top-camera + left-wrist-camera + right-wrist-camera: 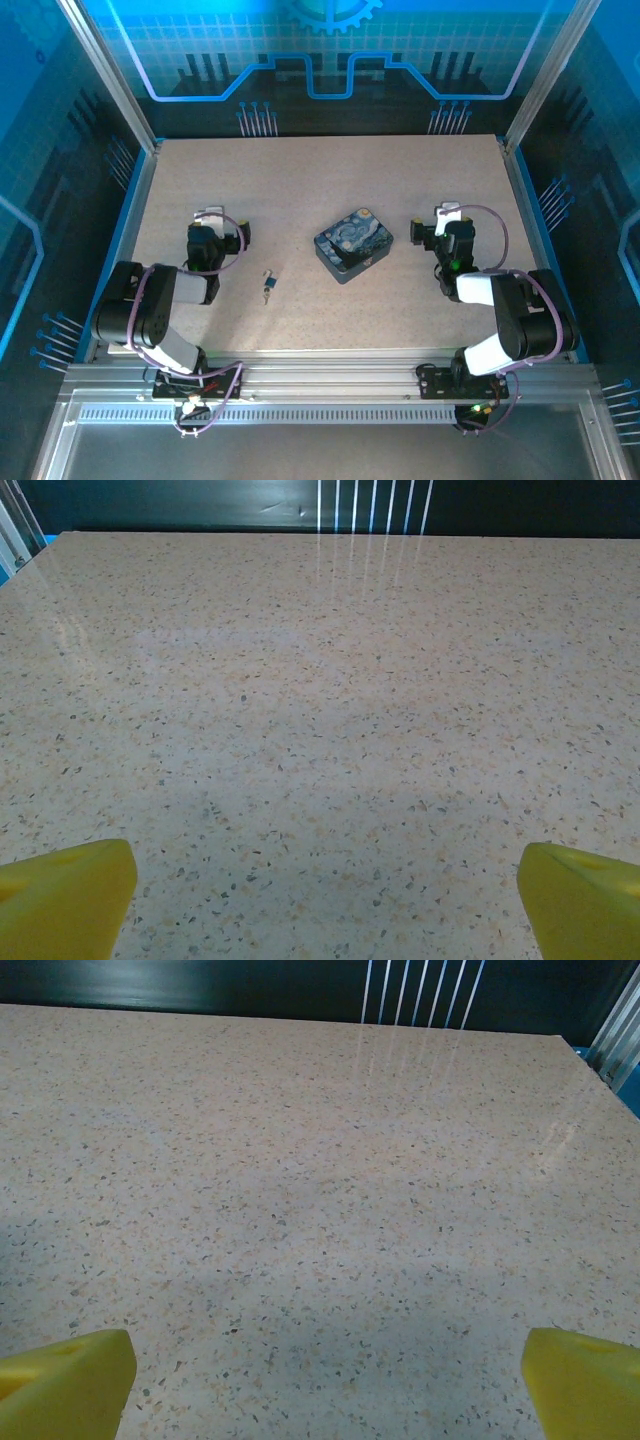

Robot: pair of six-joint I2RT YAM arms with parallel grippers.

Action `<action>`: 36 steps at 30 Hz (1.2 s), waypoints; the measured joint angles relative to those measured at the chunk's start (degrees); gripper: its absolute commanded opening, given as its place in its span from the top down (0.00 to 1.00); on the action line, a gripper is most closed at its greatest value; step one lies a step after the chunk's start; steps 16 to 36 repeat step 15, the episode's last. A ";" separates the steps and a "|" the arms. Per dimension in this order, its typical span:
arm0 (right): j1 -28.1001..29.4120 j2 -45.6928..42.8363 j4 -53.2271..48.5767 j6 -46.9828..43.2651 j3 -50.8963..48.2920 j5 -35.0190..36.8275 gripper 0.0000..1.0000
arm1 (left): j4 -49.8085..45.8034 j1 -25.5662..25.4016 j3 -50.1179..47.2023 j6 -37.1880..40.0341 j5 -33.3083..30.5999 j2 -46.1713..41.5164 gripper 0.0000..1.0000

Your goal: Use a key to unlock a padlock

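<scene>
The tiny padlock point(267, 291), blue in the body, lies on the speckled table point(330, 180) between my left arm and the box. A small dark piece point(267, 274) touches its near end; it may be the key, but it is too small to tell. My left gripper point(215, 222) hovers left of the padlock and stands open. Its yellow fingertips point(70, 895) are far apart over bare table, as the left gripper point(328, 890) shows from the wrist. My right gripper point(440, 222) is open too, right of the box, with nothing between its yellow fingertips point(580, 1380).
A rectangular box point(353, 243) printed with a blue swirling night-sky painting sits mid-table between the two grippers. Blue rails and metal posts point(110, 80) border the table, with a dark back wall beyond the far edge. Purple cables loop over both wrists.
</scene>
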 measured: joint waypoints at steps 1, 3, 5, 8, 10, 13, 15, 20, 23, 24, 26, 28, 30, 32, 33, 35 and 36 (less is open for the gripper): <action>0.00 0.00 0.00 0.00 0.00 0.00 0.00 | 0.00 0.00 0.00 0.00 0.00 0.00 0.01; 0.00 0.00 0.00 0.02 0.00 0.00 0.00 | -0.02 0.00 0.00 0.02 0.00 0.00 0.01; 0.00 0.00 0.00 0.00 0.00 0.00 0.00 | -0.02 0.00 0.00 0.02 0.00 0.00 0.01; 0.00 0.00 0.00 0.00 0.00 0.00 0.00 | -0.04 0.00 0.00 0.00 0.00 0.00 0.01; 0.00 0.02 0.02 -0.20 0.00 -0.04 0.00 | -0.09 0.00 0.00 0.00 0.00 0.00 0.01; 0.02 0.02 0.00 -0.24 0.00 -0.50 0.00 | -0.11 0.00 0.00 0.00 0.00 0.00 0.01; 0.02 0.02 0.00 -0.24 0.00 -0.52 0.00 | -0.11 0.00 0.00 0.00 0.00 0.00 0.01; 0.02 0.02 0.00 -0.24 0.00 -0.52 0.00 | -0.11 0.00 0.00 0.00 0.00 0.00 0.01; 0.02 0.02 0.00 -0.24 0.00 -0.52 0.00 | -0.11 0.00 0.00 0.00 0.00 0.00 0.01; 0.02 0.02 0.00 -0.24 0.00 -0.52 0.00 | -0.11 0.00 0.00 0.00 0.00 0.00 0.01; 0.02 0.02 0.00 -0.24 0.00 -0.52 0.00 | -0.11 0.00 0.00 0.00 0.00 0.00 0.01; 0.02 0.02 0.00 -0.24 0.00 -0.52 0.00 | -0.11 0.00 0.00 0.00 0.00 0.00 0.01; 0.02 0.02 0.00 -0.24 0.00 -0.52 0.00 | -0.11 0.00 0.00 0.00 0.00 0.00 0.01; 0.02 0.02 0.00 -0.24 0.00 -0.52 0.00 | -0.11 0.00 0.00 0.00 0.00 0.00 0.01; 0.02 0.02 0.00 -0.24 0.00 -0.52 0.00 | -0.11 0.00 0.00 0.00 0.00 0.00 0.01; 0.02 0.02 0.00 -0.24 0.00 -0.52 0.00 | -0.11 0.00 0.00 0.00 0.00 0.00 0.01; 0.02 0.02 0.00 -0.24 0.00 -0.52 0.00 | -0.11 0.00 0.00 0.00 0.00 0.00 0.01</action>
